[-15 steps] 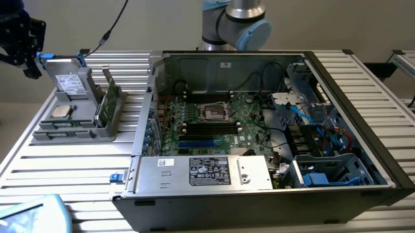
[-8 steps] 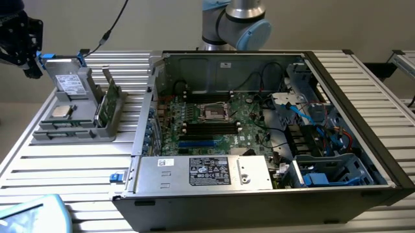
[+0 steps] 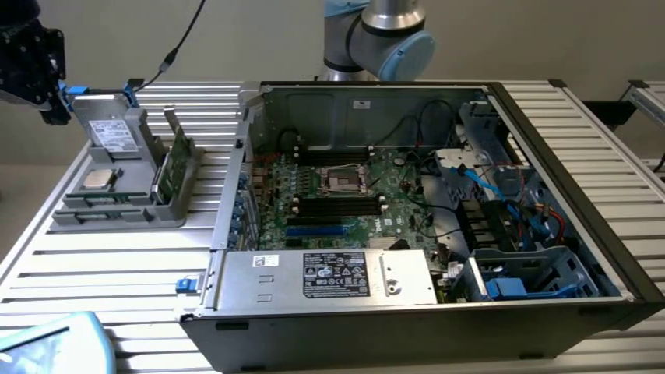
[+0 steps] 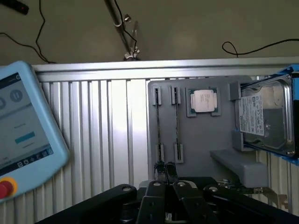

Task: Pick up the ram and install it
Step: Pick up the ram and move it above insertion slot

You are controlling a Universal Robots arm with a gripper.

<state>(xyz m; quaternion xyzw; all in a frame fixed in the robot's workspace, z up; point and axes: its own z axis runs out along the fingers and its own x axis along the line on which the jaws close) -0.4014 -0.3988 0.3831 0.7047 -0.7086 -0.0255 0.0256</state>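
Two ram sticks stand on edge in a grey holder on the exterior view's left, one ram stick behind the other ram stick. From the wrist they are two thin dark lines, ram stick and ram stick, on the holder. My gripper hangs high above the holder and touches nothing. In the wrist view the gripper is slightly open and empty. The black memory slots lie in the open computer case.
On the holder also rest a square silver processor chip and a hard drive. The open computer case fills the table's middle and right, with a power supply at its front. A light blue teach pendant lies on the slatted table.
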